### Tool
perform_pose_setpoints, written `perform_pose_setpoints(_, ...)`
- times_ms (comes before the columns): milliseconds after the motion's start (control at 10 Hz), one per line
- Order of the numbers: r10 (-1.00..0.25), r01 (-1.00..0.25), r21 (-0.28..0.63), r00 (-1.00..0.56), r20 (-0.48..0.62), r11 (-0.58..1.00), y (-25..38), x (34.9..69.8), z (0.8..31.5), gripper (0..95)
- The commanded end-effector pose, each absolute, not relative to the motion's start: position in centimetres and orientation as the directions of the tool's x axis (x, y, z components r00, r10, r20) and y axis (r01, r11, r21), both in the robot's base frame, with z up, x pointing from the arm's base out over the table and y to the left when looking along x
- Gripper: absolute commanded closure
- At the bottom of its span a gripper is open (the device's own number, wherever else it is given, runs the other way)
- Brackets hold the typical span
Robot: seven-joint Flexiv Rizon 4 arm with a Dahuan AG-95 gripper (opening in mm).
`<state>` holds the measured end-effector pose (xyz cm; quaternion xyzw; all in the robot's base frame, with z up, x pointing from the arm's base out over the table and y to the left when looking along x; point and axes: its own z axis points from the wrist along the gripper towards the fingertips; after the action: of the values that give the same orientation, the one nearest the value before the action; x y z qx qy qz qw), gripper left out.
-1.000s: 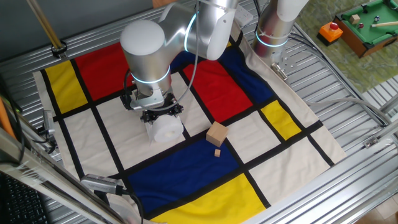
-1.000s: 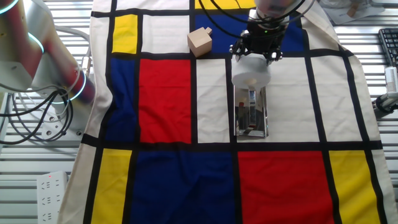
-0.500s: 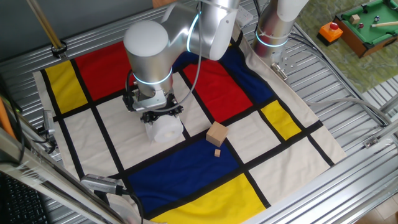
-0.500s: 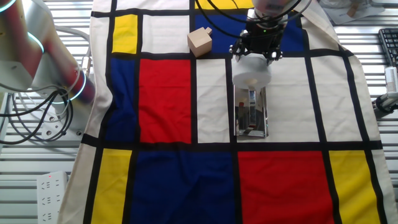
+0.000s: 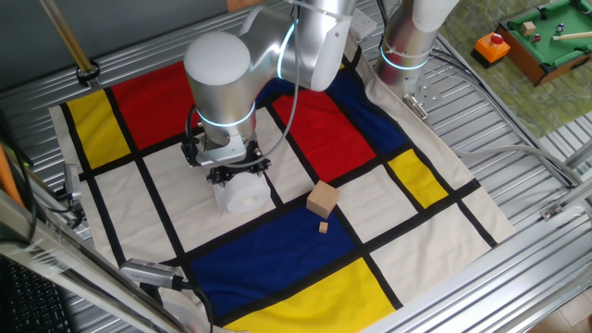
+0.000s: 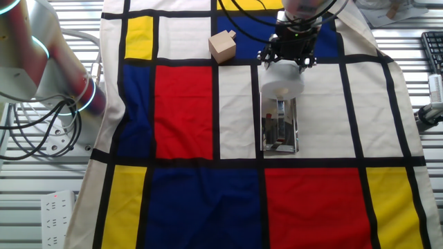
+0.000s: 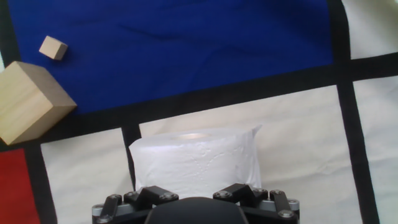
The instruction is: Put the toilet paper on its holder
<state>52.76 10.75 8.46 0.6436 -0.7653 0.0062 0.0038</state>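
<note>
Holder [image 6: 279, 128] rod hidden behind toilet paper [image 6: 280, 84]

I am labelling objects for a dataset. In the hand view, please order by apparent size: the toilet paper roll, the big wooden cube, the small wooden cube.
1. Toilet paper roll, though it is nearest the camera, so partly inflated.
2. Big wooden cube, cut by the left edge.
3. Small wooden cube, clearly smallest.

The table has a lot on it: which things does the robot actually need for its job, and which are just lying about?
Needed:
toilet paper, under the gripper
holder, shiny metal, beside the roll

Lying about:
large wooden cube
small wooden cube
coloured cloth
</note>
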Motion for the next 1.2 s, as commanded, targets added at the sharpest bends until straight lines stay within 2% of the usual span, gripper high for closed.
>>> perform_pose_setpoints(100,-0.985,-0.985,-0.009,-0.17,0.019,0.17,10.6,52.7,8.4,95.0)
perform_pose_setpoints(1200,-0.986,-0.986,-0.01,-0.167,0.013,0.167,9.3,52.5,8.6,95.0)
